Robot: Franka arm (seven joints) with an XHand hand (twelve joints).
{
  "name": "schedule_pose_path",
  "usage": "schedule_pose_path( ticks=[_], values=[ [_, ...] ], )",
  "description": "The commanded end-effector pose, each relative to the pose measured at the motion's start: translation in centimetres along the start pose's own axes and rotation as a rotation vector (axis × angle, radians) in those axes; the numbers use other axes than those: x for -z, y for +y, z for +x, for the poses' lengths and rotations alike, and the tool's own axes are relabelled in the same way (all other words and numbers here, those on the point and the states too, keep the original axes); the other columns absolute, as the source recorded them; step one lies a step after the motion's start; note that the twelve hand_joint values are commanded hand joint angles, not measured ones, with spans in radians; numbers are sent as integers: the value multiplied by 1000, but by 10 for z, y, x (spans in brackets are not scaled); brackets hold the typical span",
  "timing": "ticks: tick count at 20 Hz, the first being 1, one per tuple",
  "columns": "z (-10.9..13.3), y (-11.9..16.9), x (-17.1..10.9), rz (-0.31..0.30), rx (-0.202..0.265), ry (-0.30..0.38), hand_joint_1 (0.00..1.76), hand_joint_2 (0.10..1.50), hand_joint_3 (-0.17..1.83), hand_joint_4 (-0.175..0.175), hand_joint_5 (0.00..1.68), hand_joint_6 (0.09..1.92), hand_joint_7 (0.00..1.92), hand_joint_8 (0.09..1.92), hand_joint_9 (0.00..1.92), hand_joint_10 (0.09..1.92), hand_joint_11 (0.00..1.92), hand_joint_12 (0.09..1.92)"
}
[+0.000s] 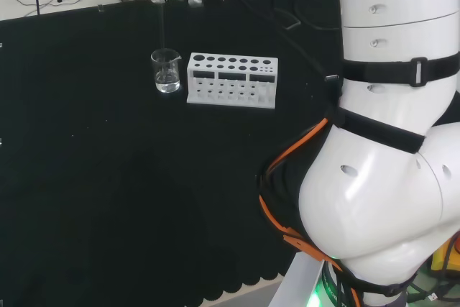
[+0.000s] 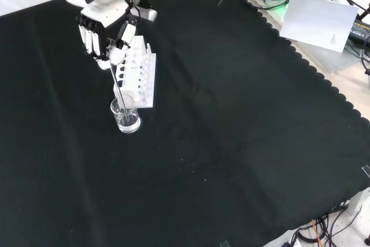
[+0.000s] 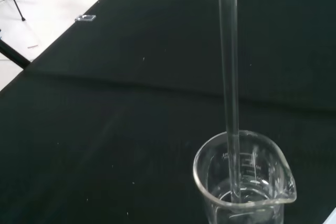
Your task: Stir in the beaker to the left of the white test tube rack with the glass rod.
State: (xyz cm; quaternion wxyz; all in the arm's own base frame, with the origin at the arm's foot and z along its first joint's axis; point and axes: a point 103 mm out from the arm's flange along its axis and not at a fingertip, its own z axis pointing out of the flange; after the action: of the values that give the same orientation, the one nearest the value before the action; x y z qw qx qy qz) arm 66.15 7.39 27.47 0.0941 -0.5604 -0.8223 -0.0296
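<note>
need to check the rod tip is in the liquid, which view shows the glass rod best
The wrist view: the glass rod runs large and clear down into the beaker. The front view shows a thin line below the hand; the head view, a faint streak.

Black cloth-covered bench (image 2: pixel 243 143); below the hand (image 2: pixel 104 30), a clear glass beaker (image 2: pixel 125 115) beside a white test tube rack (image 2: pixel 137 73), both standing directly on the cloth.

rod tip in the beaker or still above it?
In. The glass rod passes below the beaker rim, with its tip in the clear liquid; the hand grips its top.
</note>
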Motion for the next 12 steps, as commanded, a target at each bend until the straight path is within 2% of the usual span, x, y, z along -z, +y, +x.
schedule_pose_path(
  ticks=[1, 8, 12],
  values=[
    [-2, -2, -5, 12, 2, 7, 1310, 1099, -175, -175, 1329, 102, 1217, 945, 1723, 677, 1310, 822],
    [-12, -18, 0, 13, -28, -9, 1310, 1099, -175, -175, 1330, 100, 1217, 945, 1723, 678, 1308, 821],
    [-5, -23, -1, 19, -27, -11, 1310, 1099, -175, -175, 1330, 99, 1217, 945, 1723, 678, 1307, 820]
  ],
)
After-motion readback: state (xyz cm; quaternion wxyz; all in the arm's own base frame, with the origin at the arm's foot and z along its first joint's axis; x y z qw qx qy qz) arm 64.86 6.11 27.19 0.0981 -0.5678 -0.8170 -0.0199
